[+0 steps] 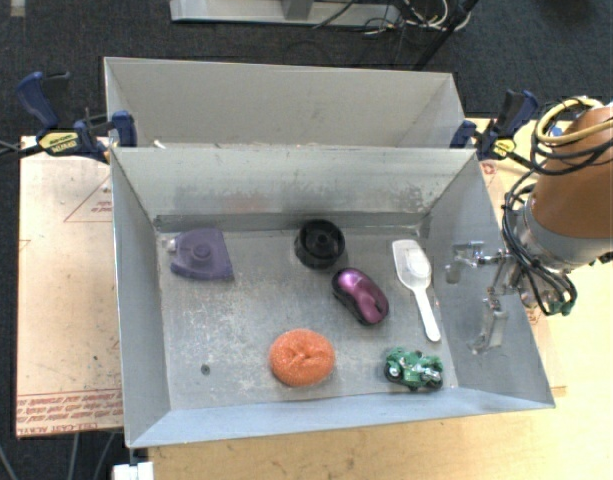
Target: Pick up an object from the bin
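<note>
camera view: one look down into the grey bin (136,298); arm comes in from the right.
gripper: gripper (484,303) hangs over the bin's right sloping wall, off the flat floor, with no object under it.
claw state: cannot tell whether it is open or closed; nothing seen gripped in it.
nearest things: white spoon (418,283) just left of the gripper, bowl toward the back wall and handle toward the front; green toy car (414,368) near the front right corner.
other things: shiny purple oval (360,296) just beside the spoon; black round cup (319,243) by the back wall; orange ball (302,357) at front middle; flat lilac piece (193,256) at back left, well apart from the rest.
task's thing: none picked out yet; judging by closeness, the spoon or the car is the likely target.
step in hand: approach, my guess.
how to do it well: move left off the wall before going down, so the claw doesn't scrape the slope. Line the jaws across the spoon's thin handle, not along it. The car sits close to the front wall, so leave room there.
risk: the spoon lies flat and thin and may slip; the purple oval may get nudged.
</note>
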Action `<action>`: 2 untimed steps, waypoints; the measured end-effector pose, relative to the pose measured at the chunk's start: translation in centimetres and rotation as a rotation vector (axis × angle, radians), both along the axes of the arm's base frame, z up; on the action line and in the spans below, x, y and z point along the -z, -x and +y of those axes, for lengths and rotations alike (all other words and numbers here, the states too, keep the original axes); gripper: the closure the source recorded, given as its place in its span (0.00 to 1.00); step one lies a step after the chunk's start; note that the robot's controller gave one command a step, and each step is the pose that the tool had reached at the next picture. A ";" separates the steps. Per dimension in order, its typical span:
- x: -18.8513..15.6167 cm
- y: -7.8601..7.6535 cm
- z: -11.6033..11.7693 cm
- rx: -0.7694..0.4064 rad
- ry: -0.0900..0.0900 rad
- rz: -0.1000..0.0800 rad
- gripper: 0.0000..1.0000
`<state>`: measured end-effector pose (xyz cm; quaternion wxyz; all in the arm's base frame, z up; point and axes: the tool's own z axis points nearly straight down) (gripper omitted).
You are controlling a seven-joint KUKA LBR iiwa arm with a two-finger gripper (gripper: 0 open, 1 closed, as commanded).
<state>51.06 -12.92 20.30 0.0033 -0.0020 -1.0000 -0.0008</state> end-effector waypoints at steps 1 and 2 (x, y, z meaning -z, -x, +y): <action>-0.4 -0.2 0.1 -0.003 0.001 -0.008 0.00; 2.1 0.1 0.6 -0.093 0.002 -0.011 0.00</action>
